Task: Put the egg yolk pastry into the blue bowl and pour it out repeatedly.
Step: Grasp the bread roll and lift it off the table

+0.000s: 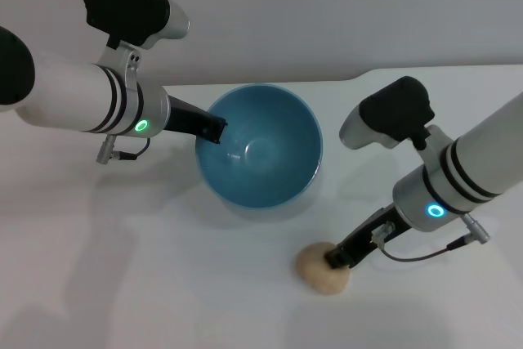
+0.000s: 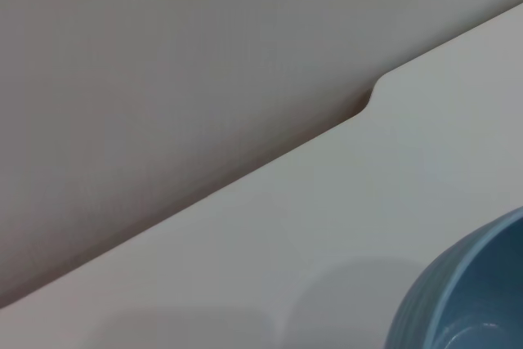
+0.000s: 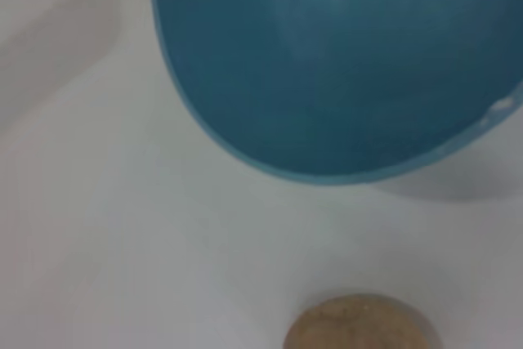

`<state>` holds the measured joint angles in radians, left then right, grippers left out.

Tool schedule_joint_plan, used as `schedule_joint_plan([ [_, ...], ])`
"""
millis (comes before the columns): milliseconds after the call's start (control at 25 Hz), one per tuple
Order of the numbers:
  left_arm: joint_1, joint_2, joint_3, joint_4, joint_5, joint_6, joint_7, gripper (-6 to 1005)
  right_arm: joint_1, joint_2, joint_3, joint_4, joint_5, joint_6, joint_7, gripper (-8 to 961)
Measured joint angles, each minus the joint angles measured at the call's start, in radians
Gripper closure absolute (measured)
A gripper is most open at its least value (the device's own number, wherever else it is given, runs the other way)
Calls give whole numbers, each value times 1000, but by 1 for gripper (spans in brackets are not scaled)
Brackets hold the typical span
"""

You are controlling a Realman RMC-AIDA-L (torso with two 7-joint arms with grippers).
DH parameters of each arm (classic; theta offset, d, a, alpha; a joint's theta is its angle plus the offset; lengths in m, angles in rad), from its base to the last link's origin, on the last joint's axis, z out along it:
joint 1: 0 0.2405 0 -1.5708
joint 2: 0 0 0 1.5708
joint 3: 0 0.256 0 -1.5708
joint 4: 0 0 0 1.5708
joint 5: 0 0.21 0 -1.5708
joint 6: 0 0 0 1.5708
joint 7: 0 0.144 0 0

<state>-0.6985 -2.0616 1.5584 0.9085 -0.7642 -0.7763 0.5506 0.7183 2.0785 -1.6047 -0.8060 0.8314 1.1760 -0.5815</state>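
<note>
My left gripper (image 1: 214,129) reaches in from the frame's left and clamps the blue bowl (image 1: 260,155) by its rim, tipping it toward the lower right. My right gripper (image 1: 338,258) slants down at lower right, touching the egg yolk pastry (image 1: 321,267) on the white table (image 1: 122,284); I cannot tell its opening.

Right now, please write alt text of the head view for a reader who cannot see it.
A light-blue bowl, empty and tilted toward the camera, is held at its rim by the left gripper. In front of it, a small tan egg yolk pastry lies on the white table, with the right gripper at its side.
</note>
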Motion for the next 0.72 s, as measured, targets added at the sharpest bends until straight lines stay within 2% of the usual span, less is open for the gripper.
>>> schedule_joint_plan([
  [320, -1, 2, 0, -1, 0, -14, 0, 999, -6, 0, -50, -36, 1, -8, -3, 848],
  [520, -5, 3, 0, -1, 0, -29, 0, 998, -54, -1, -59, -168, 6, 23, -8, 909],
  [680, -5, 3, 0, -1, 0, -32, 2, 998, -105, -2, -85, -343, 10, 73, -10, 944],
  [720, -5, 3, 0, -1, 0, -32, 3, 998, -105, -2, -85, -343, 10, 73, -10, 944],
])
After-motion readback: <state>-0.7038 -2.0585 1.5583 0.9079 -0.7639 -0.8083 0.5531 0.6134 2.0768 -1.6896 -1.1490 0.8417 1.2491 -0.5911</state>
